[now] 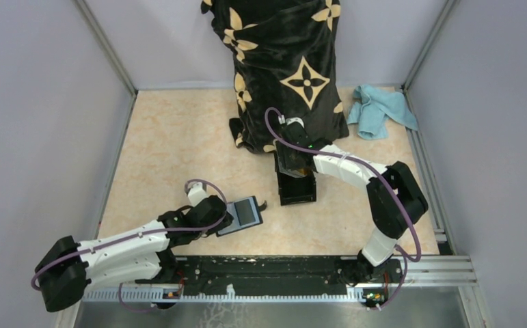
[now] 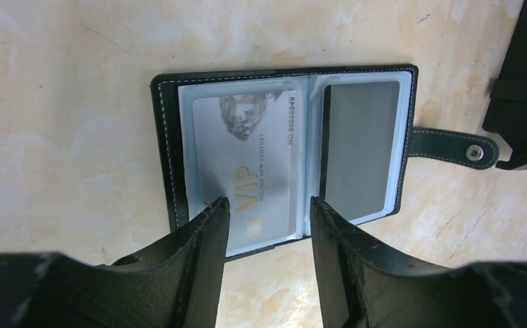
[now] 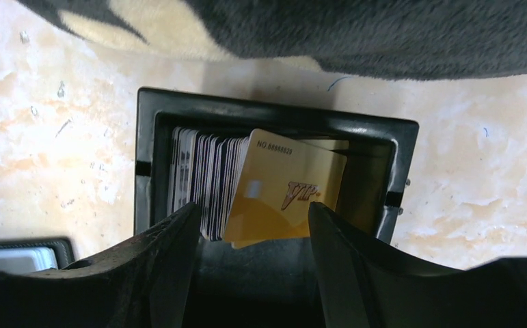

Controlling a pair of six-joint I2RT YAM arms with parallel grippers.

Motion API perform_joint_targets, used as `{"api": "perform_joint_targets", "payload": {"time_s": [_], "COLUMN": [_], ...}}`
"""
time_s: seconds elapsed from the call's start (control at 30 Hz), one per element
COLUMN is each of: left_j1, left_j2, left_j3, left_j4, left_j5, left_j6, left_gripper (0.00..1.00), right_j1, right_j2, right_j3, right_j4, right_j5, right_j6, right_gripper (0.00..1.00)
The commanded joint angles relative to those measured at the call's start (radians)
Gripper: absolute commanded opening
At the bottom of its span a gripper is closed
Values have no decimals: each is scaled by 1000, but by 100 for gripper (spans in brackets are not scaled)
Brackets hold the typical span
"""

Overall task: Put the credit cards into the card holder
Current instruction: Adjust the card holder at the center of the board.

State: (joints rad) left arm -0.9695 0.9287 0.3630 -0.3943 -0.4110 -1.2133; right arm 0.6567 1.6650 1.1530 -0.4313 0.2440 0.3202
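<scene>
- Looking through the left wrist camera, I see the card holder (image 2: 167, 150) lying open on the table (image 2: 76, 102), a pale card (image 2: 247, 164) tucked in one clear pocket.
- My left gripper (image 2: 267, 202) hangs over it, fingers spread, holding nothing.
- My right gripper (image 3: 252, 206) is spread too, over the black box (image 3: 274, 116), where a gold card (image 3: 288, 191) leans beside a stack of cards (image 3: 202, 171).

The left arm (image 1: 120, 249) and right arm (image 1: 346, 167) are each showing white shell segments between chunky black joint housings, with a thin purple cable (image 1: 266, 123) running along the outside. A small green light (image 1: 310, 145) is glowing near the right wrist. The left gripper (image 2: 268, 205) and right gripper (image 3: 253, 208) are both showing two matte black, wedge-shaped fingers with rough, scuffed faces.
</scene>
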Motion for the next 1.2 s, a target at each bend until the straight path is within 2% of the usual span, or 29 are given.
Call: {"api": "perform_joint_targets", "payload": {"time_s": [0.0,0.23,0.6,1.0,1.17], "left_j1": [-8,-7,19,24,24], "left_j2": [62,147,314,258,219], "left_j3": [-39,-23,9,36,49], "left_j4": [2,22,-1,-97,-122], "left_j5": [-9,-104,-184,-230,-231], "left_j6": [-28,-62,-157,-216,-211], "left_gripper": [55,55,56,57,59], "right_j1": [-32,-46,-46,-2,21], "right_j2": [20,28,-53,-137,-151], "right_j3": [36,28,-2,11,28], "right_j4": [37,47,59,16,-43], "right_j5": [-30,-72,-113,-71,4], "right_j6": [14,30,51,57,50], "right_gripper": [60,56,33,27,18]}}
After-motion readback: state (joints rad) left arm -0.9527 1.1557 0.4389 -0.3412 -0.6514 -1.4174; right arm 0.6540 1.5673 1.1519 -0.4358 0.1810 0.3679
